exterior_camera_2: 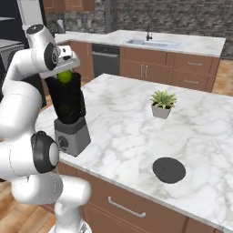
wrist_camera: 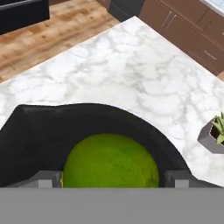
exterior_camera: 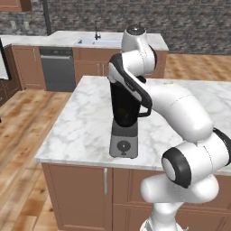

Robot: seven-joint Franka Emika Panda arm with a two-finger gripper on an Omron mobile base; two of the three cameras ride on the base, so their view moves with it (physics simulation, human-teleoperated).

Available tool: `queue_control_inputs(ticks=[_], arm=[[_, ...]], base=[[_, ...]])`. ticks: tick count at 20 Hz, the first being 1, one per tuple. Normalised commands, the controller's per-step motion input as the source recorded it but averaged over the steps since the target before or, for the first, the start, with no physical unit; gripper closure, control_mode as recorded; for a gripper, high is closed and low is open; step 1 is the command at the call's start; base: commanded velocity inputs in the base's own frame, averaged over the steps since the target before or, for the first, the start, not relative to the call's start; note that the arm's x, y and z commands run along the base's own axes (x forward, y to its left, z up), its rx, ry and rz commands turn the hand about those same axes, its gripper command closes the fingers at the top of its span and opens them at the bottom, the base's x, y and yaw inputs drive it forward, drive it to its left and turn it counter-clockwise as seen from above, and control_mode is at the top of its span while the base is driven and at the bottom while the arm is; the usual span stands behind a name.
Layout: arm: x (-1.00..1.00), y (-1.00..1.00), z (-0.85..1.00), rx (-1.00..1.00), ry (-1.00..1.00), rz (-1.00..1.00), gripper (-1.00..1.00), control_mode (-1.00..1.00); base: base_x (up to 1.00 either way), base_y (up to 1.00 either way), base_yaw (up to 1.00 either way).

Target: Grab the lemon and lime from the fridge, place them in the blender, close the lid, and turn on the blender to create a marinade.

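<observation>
The blender (exterior_camera: 123, 143) (exterior_camera_2: 69, 116) stands near the island's front corner, a dark jar on a grey base with a dial. My gripper (wrist_camera: 111, 177) (exterior_camera_2: 65, 72) hangs straight over the jar's open mouth (wrist_camera: 39, 131). The lime (wrist_camera: 111, 162) (exterior_camera_2: 65, 76), a bright green ball, sits between the fingertips (wrist_camera: 46, 178) at the rim. The jaws stand open, with a thin gap on the right side of the ball. The lid (exterior_camera_2: 169, 169), a dark disc, lies flat on the counter to the right. The lemon is hidden. A dark edge of the fridge (exterior_camera_2: 7, 32) peeks behind the arm.
A small potted plant (exterior_camera_2: 162, 103) (wrist_camera: 213, 136) stands mid-counter beyond the lid. The marble island (exterior_camera: 85, 122) drops to wooden floor on the left. A back counter with a sink (exterior_camera_2: 150, 43) and dishwasher (exterior_camera: 57, 67) runs along the wall.
</observation>
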Motion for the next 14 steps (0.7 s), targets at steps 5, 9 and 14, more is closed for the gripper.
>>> queue_control_inputs(ticks=[5, 9, 14], arm=[[-0.77, -0.37, 0.00, 0.00, 0.00, -0.07, -1.00, -1.00], [-0.34, -0.35, 0.04, 0.00, -0.01, -0.10, -1.00, -1.00], [-0.62, -0.78, 0.07, 0.09, -0.09, -0.09, -1.00, -1.00]], base=[[0.00, 0.00, 0.00], [0.00, 0.00, 0.00], [0.00, 0.00, 0.00]])
